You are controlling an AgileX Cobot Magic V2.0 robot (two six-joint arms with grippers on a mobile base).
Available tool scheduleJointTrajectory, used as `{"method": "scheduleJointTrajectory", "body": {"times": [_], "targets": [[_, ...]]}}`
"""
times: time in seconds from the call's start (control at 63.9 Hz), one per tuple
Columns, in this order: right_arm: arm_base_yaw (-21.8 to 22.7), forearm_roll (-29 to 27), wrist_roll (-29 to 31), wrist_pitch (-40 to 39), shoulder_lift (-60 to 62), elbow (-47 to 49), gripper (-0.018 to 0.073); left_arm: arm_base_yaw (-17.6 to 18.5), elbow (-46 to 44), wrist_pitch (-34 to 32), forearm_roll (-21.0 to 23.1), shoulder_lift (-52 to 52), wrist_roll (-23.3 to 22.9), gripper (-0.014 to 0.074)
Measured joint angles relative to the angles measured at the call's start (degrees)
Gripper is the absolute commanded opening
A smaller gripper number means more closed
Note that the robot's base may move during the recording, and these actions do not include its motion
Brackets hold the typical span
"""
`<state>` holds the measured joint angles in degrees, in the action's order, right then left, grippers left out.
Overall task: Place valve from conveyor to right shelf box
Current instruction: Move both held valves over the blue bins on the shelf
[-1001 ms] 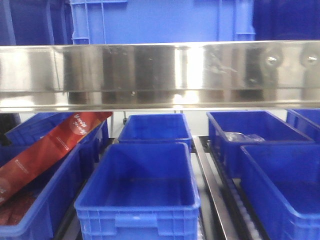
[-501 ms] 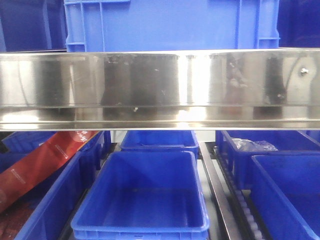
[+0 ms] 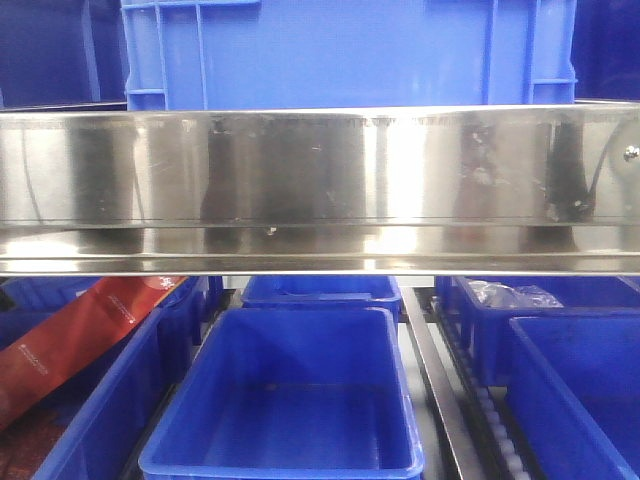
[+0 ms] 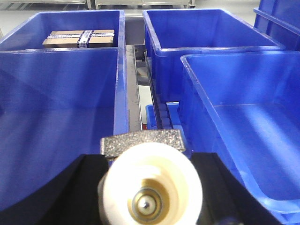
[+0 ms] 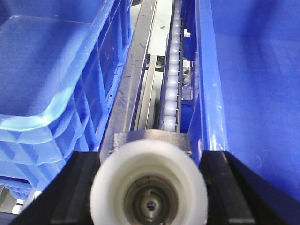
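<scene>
Valve shows in no view, nor does the conveyor, so I cannot tell which arm is nearer. Left fingers (image 4: 61, 187) and right fingers (image 5: 248, 183) hang over blue boxes (image 3: 280, 400) on the shelf (image 3: 320, 180); whether they are clenched or released, I cannot tell.

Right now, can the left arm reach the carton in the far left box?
Probably yes: the carton lies in an open-topped box ahead on the left, nothing showing over it. Whether the jaws are free, I cannot tell.
</scene>
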<state>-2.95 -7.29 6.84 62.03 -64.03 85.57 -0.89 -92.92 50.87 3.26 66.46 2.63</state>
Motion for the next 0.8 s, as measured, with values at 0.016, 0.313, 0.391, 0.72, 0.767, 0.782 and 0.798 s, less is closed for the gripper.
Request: {"method": "scheduleJointTrajectory", "body": {"times": [0.016,0.313,0.391,0.72,0.767,0.782,0.798], "targets": [[0.0,0.0,0.0,0.0,0.0,0.0,-0.0154,0.0,0.0,0.0,0.0,0.0,0.0,-0.0111],[0.0,0.0,0.0,0.0,0.0,0.0,-0.0154,0.0,0.0,0.0,0.0,0.0,0.0,-0.0111],[0.0,0.0,0.0,0.0,0.0,0.0,-0.0154,0.0,0.0,0.0,0.0,0.0,0.0,-0.0111],[0.0,0.0,0.0,0.0,0.0,0.0,-0.0154,0.0,0.0,0.0,0.0,0.0,0.0,-0.0111],[0.0,0.0,0.0,0.0,0.0,0.0,-0.0154,0.0,0.0,0.0,0.0,0.0,0.0,-0.0111],[0.0,0.0,0.0,0.0,0.0,0.0,-0.0154,0.0,0.0,0.0,0.0,0.0,0.0,-0.0111],[0.0,0.0,0.0,0.0,0.0,0.0,-0.0154,0.0,0.0,0.0,0.0,0.0,0.0,-0.0111]]}}
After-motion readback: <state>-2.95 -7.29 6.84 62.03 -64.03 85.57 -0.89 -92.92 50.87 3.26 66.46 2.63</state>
